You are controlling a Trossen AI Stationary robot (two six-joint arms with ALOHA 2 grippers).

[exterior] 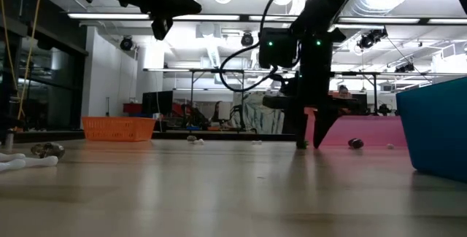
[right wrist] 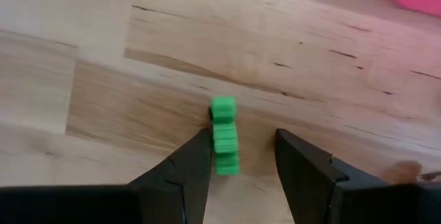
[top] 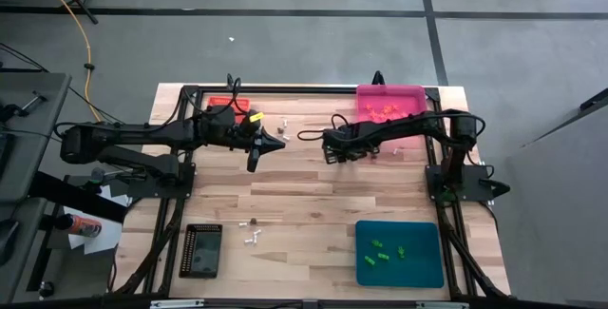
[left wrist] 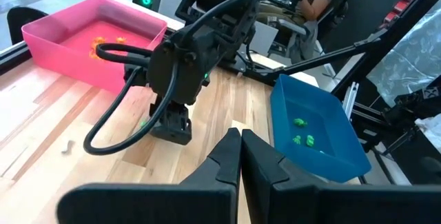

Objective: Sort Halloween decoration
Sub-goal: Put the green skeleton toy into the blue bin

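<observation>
A small bright green trinket point(right wrist: 224, 134) lies on the wooden table between the fingers of my right gripper point(right wrist: 241, 155). That gripper is open, points down near the pink tray point(top: 391, 102), and its fingertips point(exterior: 300, 144) reach almost to the tabletop. My left gripper point(top: 280, 144) is shut with nothing in it and hangs high over the table's far middle. More trinkets lie around: green ones point(top: 380, 250) in the teal tray point(top: 427, 271), orange ones point(top: 382, 111) in the pink tray, and white and brown ones point(top: 252, 233) loose on the table. My right gripper comes at the green trinket from above. One finger point(right wrist: 193, 158) stands right beside the trinket's long side point(right wrist: 215, 145), and the other is well apart from it. I cannot tell whether the near finger touches. The trinket lies flat on the table.
An orange tray point(top: 224, 103) sits at the far left and a black tray point(top: 201, 250) at the near left. White trinkets point(top: 285, 124) lie near my left gripper. A dark trinket point(exterior: 355, 144) lies by the pink tray. Black frame rails run along the table's sides.
</observation>
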